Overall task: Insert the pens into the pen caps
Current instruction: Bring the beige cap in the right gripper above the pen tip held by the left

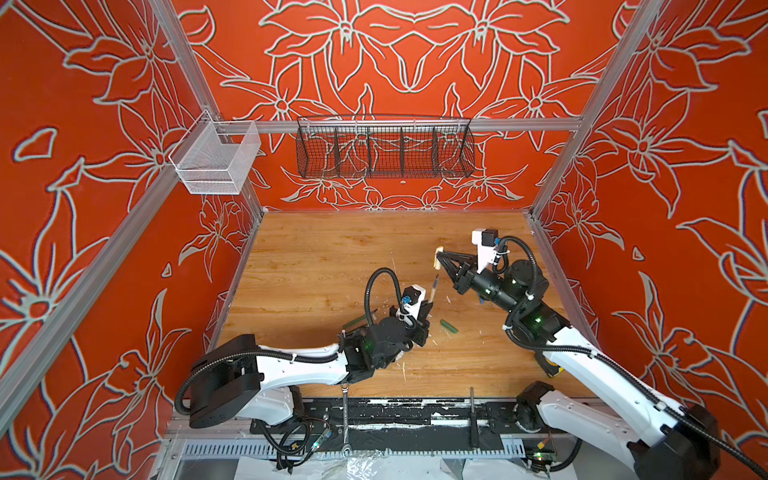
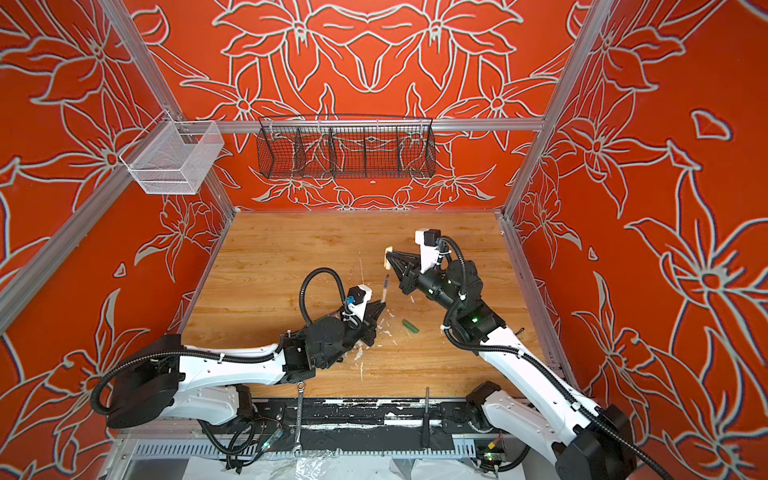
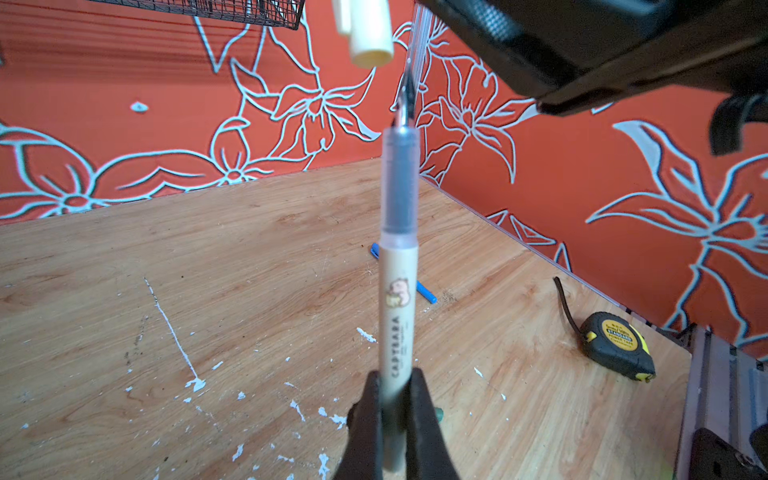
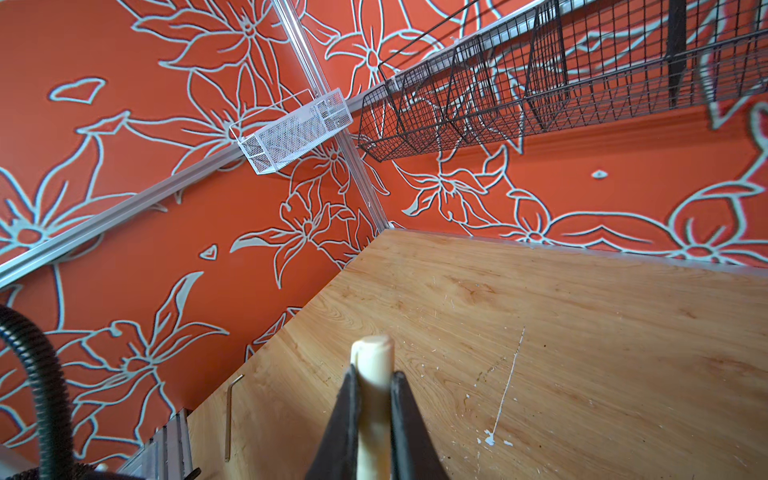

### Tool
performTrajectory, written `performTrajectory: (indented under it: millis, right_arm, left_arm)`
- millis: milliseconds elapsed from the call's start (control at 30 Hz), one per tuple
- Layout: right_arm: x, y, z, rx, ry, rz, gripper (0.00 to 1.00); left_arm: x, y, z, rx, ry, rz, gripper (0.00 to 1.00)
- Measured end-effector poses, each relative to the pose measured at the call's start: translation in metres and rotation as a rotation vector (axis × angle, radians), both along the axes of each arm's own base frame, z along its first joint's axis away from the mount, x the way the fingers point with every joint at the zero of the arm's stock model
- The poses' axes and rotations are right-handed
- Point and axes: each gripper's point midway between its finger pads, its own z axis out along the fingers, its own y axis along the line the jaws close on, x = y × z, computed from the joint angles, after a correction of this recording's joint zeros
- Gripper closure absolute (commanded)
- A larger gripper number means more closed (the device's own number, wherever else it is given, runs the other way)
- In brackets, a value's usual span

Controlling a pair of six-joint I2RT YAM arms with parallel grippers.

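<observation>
My left gripper (image 3: 397, 399) is shut on the lower barrel of the tan pen (image 3: 399, 291), which stands with its dark tip pointing up. In both top views that pen (image 1: 433, 289) (image 2: 385, 286) rises from the left gripper (image 1: 430, 306) near the table's middle. My right gripper (image 4: 372, 374) is shut on the tan pen cap (image 4: 372, 353). The cap (image 1: 438, 257) hangs just beyond the pen's tip, its open mouth (image 3: 372, 54) a little to one side and apart from it. A blue pen (image 3: 424, 291) lies on the table behind. A green cap (image 1: 449, 326) lies between the arms. A green pen (image 1: 358, 320) shows partly behind the left arm.
A black and yellow tape measure (image 3: 619, 345) sits near the right wall. An Allen key (image 4: 228, 415) lies by the left wall. A wrench (image 1: 345, 415) and a dark rod (image 1: 473, 415) rest on the front rail. A black wire basket (image 1: 384, 149) and a white one (image 1: 214, 160) hang above.
</observation>
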Motion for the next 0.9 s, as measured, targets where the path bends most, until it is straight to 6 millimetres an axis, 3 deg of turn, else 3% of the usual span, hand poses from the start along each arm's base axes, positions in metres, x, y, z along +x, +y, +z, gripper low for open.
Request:
performTrajectory:
  millis: [400,900]
  right_arm:
    - [-0.004,-0.001,-0.006,0.012,0.019,0.004,1.00]
    - [-0.009,-0.003,0.016,0.019,-0.039,0.006,1.00]
  left_arm:
    - [0.001,-0.001,0.003,-0.001,0.000,0.002,1.00]
    - [0.001,-0.001,0.001,0.012,0.007,-0.002,1.00]
